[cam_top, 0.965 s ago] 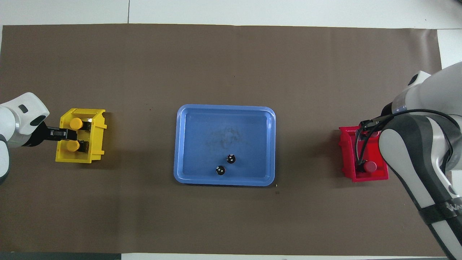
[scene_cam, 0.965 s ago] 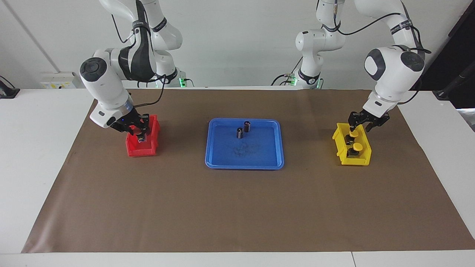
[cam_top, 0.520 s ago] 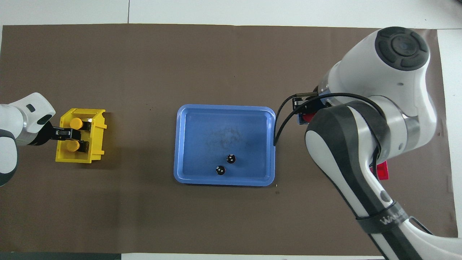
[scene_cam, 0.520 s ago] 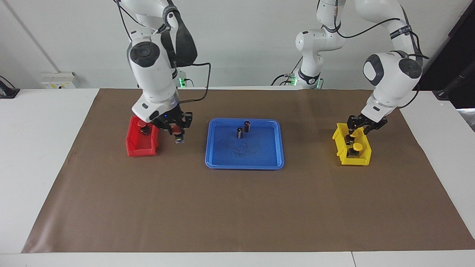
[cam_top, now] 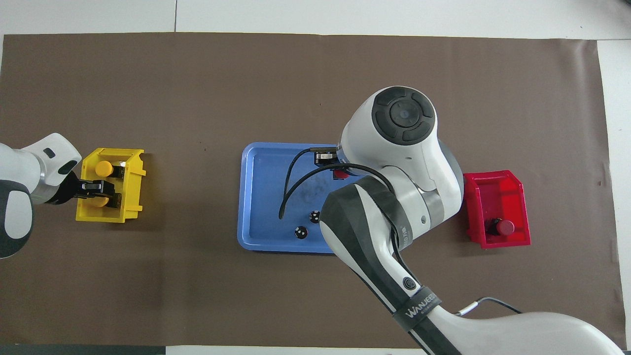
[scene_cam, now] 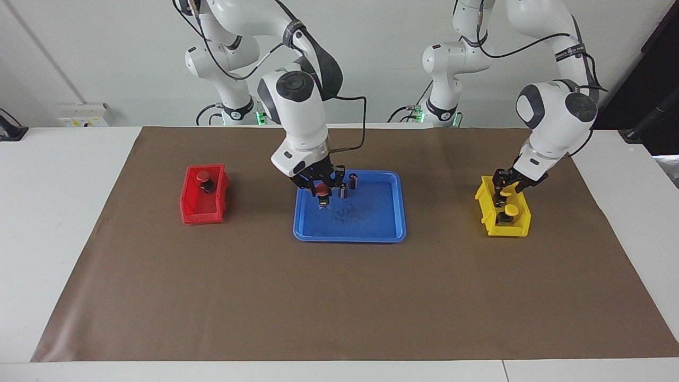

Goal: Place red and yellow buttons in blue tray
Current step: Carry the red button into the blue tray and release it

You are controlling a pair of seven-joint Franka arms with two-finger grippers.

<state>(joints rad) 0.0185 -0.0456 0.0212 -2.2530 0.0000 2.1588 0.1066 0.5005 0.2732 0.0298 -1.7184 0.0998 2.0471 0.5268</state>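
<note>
My right gripper [scene_cam: 322, 191] is shut on a red button [scene_cam: 321, 189] and holds it over the blue tray [scene_cam: 371, 223], close to two dark capless cylinders [scene_cam: 348, 185]. In the overhead view only the red cap [cam_top: 340, 173] shows under the right wrist, over the tray [cam_top: 261, 197]. A second red button [scene_cam: 202, 176] stands in the red bin [scene_cam: 204, 212]. My left gripper [scene_cam: 505, 187] is open, low in the yellow bin [scene_cam: 504, 225], astride the yellow button [scene_cam: 503, 194] nearer to the robots. The other yellow button [scene_cam: 510, 210] stands beside it.
The brown mat [scene_cam: 339, 297] covers the table. The red bin [cam_top: 498, 197] sits toward the right arm's end, the yellow bin [cam_top: 111, 192] toward the left arm's end. The two cylinders [cam_top: 307, 224] stand in the tray's part nearer to the robots.
My right gripper lifted a red button out of the red bin and carried it sideways over the blue tray. My left gripper shifted slightly over the nearer yellow button.
</note>
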